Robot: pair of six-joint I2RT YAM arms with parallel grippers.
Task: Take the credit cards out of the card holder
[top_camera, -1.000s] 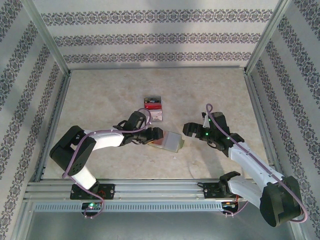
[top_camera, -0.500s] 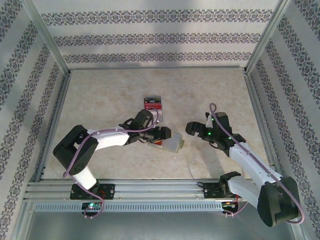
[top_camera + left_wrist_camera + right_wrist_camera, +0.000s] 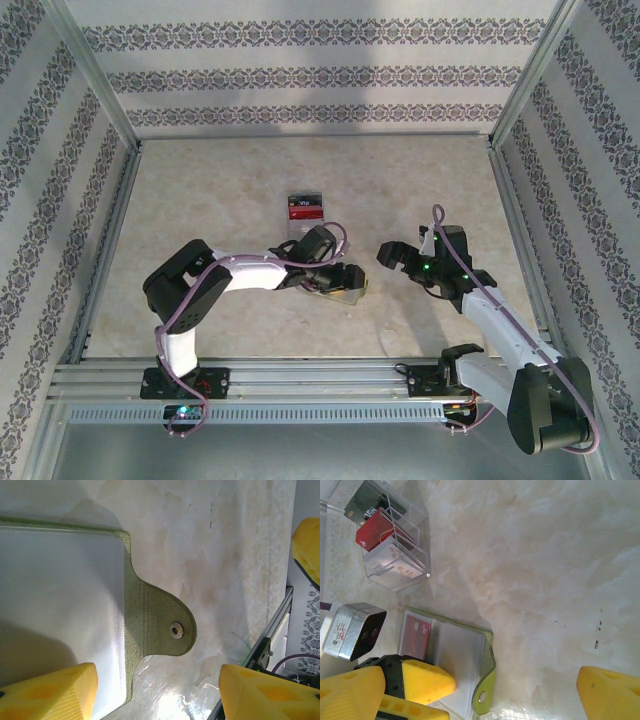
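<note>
Olive-green holder [image 3: 352,288] found lying open on table [image 3: 220,190], directly beneath left claw [image 3: 335,279]. Left claw's jaws seen apart, nothing clamped. One finger [image 3: 55,692] is set over pale sleeve [image 3: 60,595], with tab [image 3: 172,630] lying between jaws. Red card [image 3: 416,636] noted seated in holder, at end farthest from right claw [image 3: 397,256], long edge along fold line. Right claw held wide apart, empty, near tab side, not touching. Left arm judged nearer. Which way card slides out could not be determined.
</note>
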